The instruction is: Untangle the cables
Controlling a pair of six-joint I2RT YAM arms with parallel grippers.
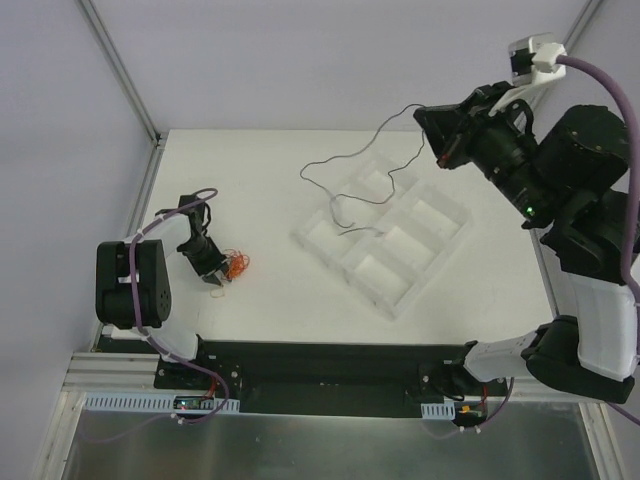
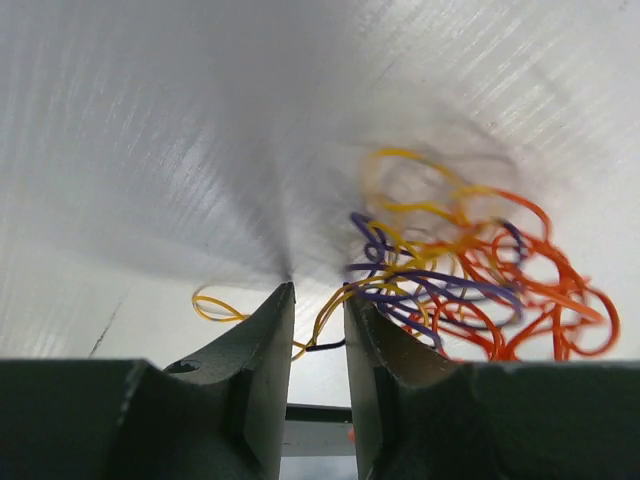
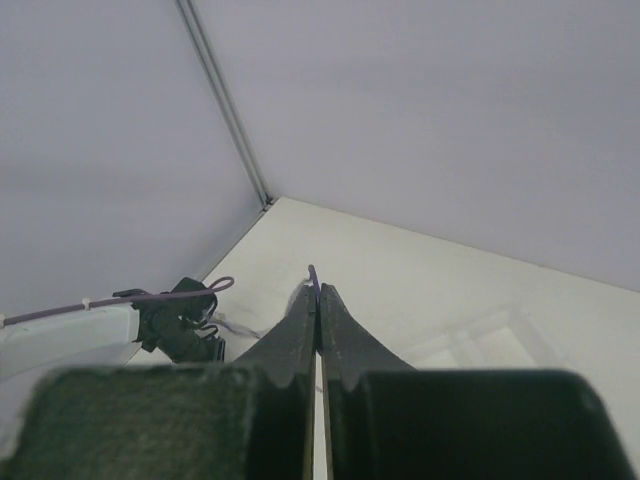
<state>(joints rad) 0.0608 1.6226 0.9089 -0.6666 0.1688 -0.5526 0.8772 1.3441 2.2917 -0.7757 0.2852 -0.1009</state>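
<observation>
A tangle of thin orange, yellow and purple cables lies on the white table at the left, and it fills the right half of the left wrist view. My left gripper is down at the tangle's left edge. Its jaws stand a narrow gap apart, with a yellow and a dark strand crossing between them. My right gripper is raised high at the back right and is shut on one thin dark purple cable partway along. That cable hangs in loops down to the tray.
A white tray with several compartments lies tilted in the middle of the table, under the hanging cable's lower end. Frame posts and pale walls bound the table at the left and back. The left arm shows in the right wrist view.
</observation>
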